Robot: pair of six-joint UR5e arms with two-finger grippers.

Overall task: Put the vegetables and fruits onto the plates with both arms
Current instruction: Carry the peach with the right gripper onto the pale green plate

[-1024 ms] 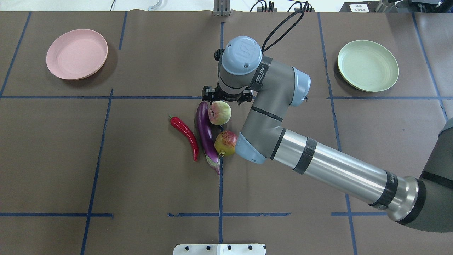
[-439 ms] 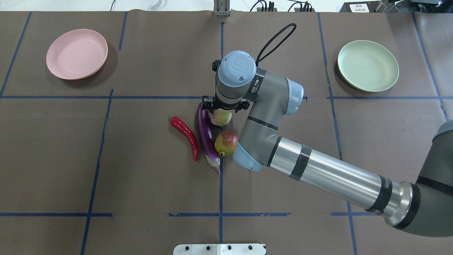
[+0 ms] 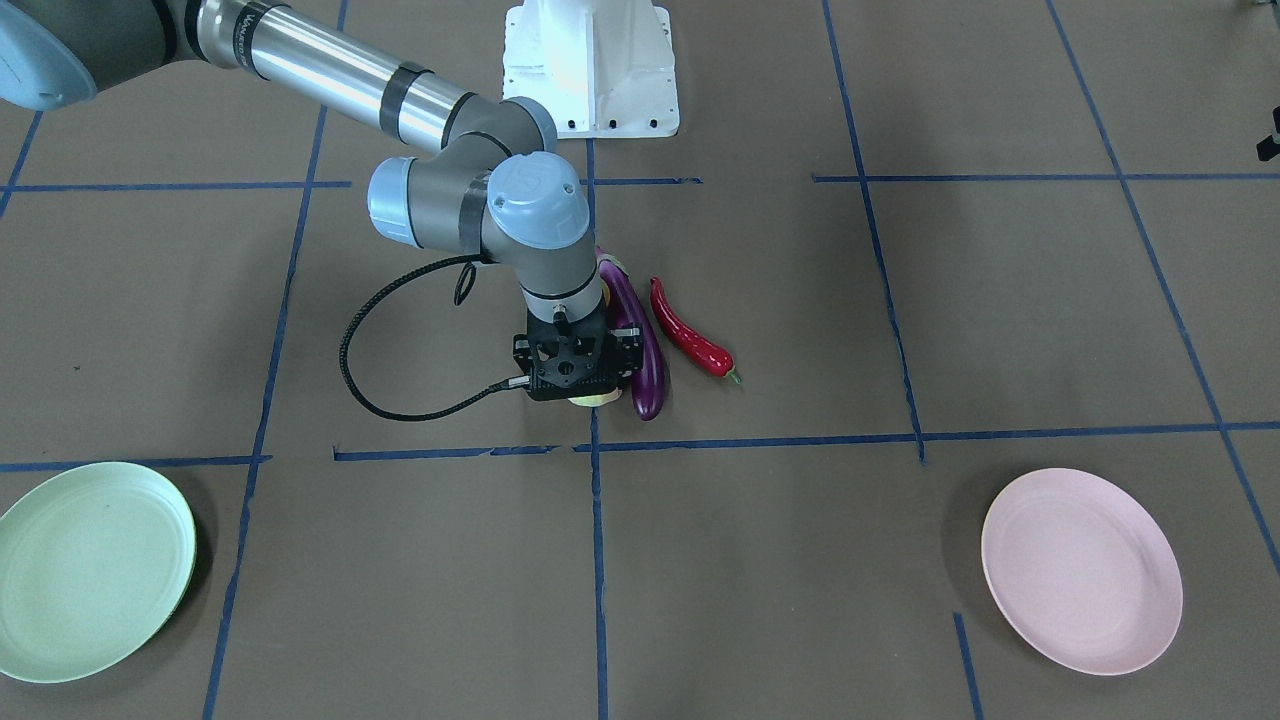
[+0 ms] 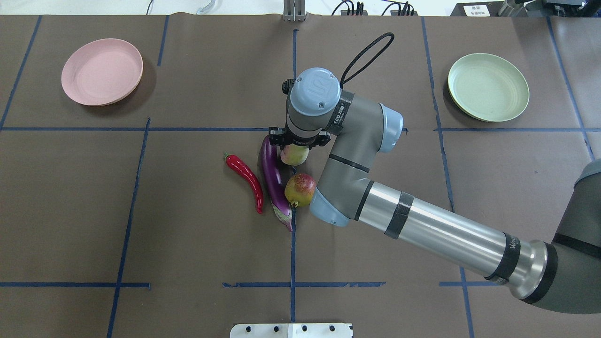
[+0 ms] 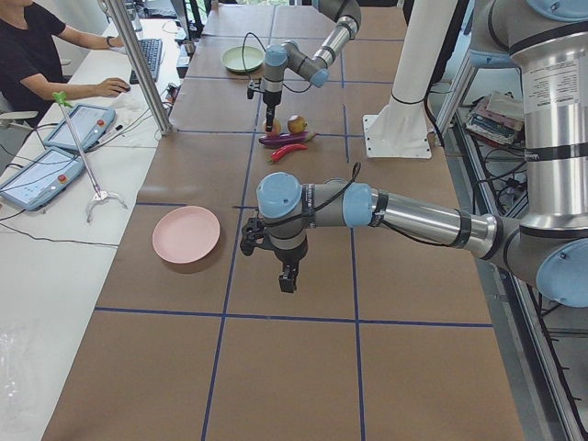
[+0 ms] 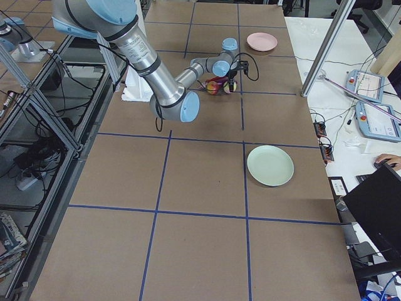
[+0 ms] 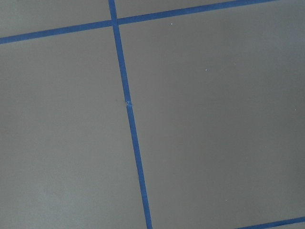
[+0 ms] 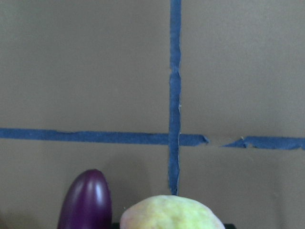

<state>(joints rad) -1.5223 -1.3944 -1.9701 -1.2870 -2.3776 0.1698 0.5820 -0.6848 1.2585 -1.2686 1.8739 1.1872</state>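
Observation:
The peach (image 4: 294, 156) lies beside the tip of the purple eggplant (image 4: 272, 176). The pomegranate (image 4: 299, 189) is nearer me, and the red chili (image 4: 246, 180) lies left of the eggplant. My right gripper (image 3: 580, 385) is straight over the peach and low on it. The wrist hides its fingers, so I cannot tell if it is open or shut. The right wrist view shows the peach top (image 8: 169, 213) and the eggplant tip (image 8: 86, 200). My left gripper (image 5: 288, 278) shows only in the exterior left view, above bare table near the pink plate (image 4: 102, 71). The green plate (image 4: 488, 87) holds nothing.
The robot's white base (image 3: 590, 65) stands at the table's near edge. Blue tape lines (image 4: 293, 253) divide the brown table cover into squares. An operator (image 5: 41, 55) sits at a side desk with tablets.
My right gripper came down and toward me over the peach, which it now mostly covers. It has barely moved in the last half second. The fruits and vegetables have not shifted.

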